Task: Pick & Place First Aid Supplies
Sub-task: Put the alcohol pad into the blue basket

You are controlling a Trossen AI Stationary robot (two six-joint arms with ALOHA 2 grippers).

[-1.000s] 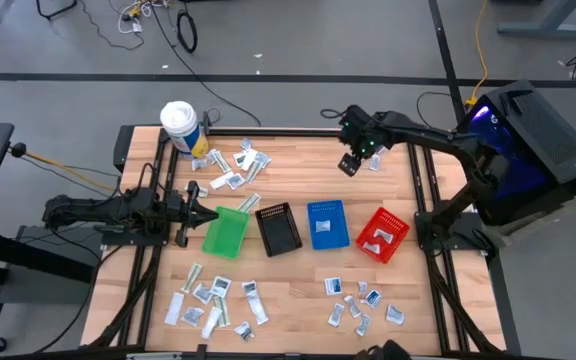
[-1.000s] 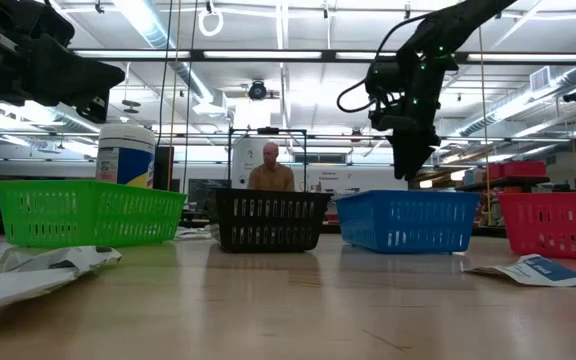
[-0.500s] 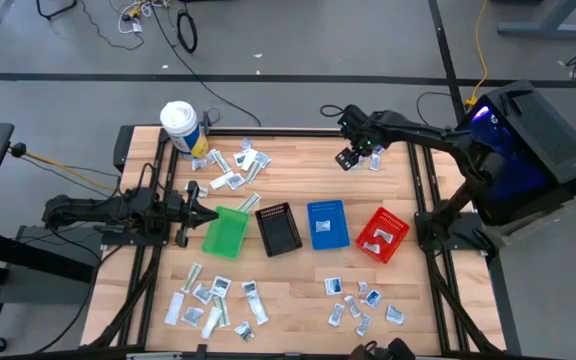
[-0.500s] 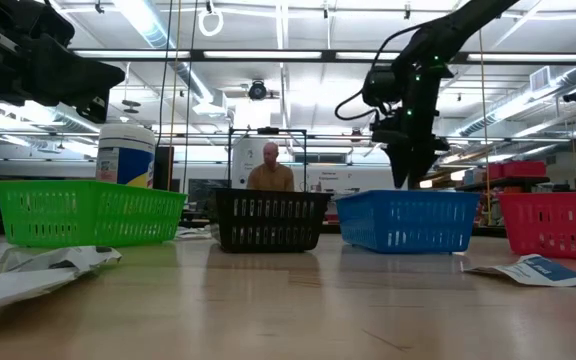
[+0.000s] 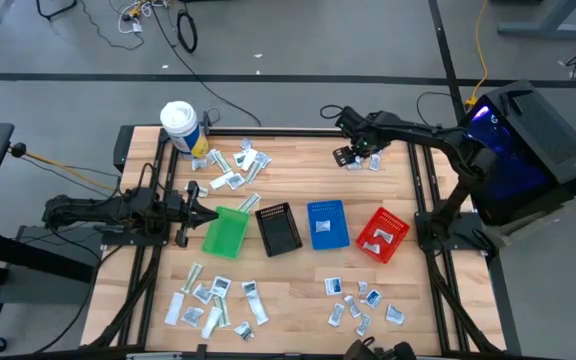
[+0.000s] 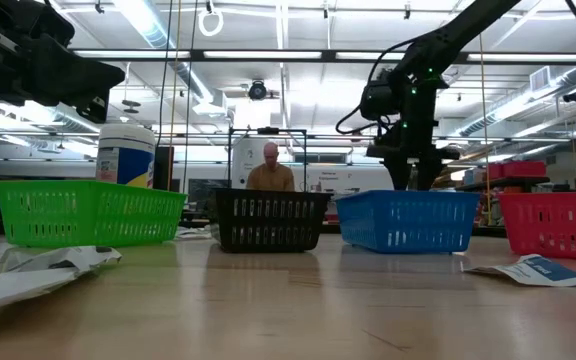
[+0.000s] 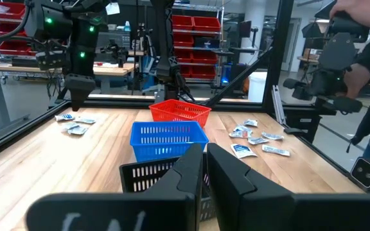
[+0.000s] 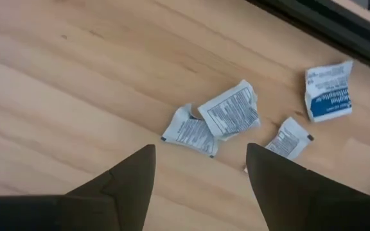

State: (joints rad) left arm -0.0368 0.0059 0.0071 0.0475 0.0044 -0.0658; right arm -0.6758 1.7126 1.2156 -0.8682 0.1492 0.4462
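The first aid supplies are small flat sachets in several heaps on the wooden table. A few lie at the far right (image 5: 371, 160). My right gripper (image 5: 346, 154) hangs over these, pointing steeply down, open and empty. In the right wrist view, two overlapping white sachets (image 8: 214, 119) lie on the wood just beyond my right gripper (image 8: 201, 148), with one more sachet (image 8: 288, 140) beside them and a blue-printed sachet (image 8: 328, 90) farther off. My left gripper (image 5: 204, 213) is shut, level, at the table's left beside the green bin (image 5: 226, 232).
Green, black (image 5: 278, 228), blue (image 5: 328, 223) and red (image 5: 382, 235) bins stand in a row across the middle. More sachets lie far left (image 5: 233, 165), near left (image 5: 213, 303) and near right (image 5: 363, 300). A white tub (image 5: 180, 128) stands at the far left corner.
My right gripper has sunk toward the sachets at the far right and rolled about its own axis, staying open. The sachets and bins have not moved.
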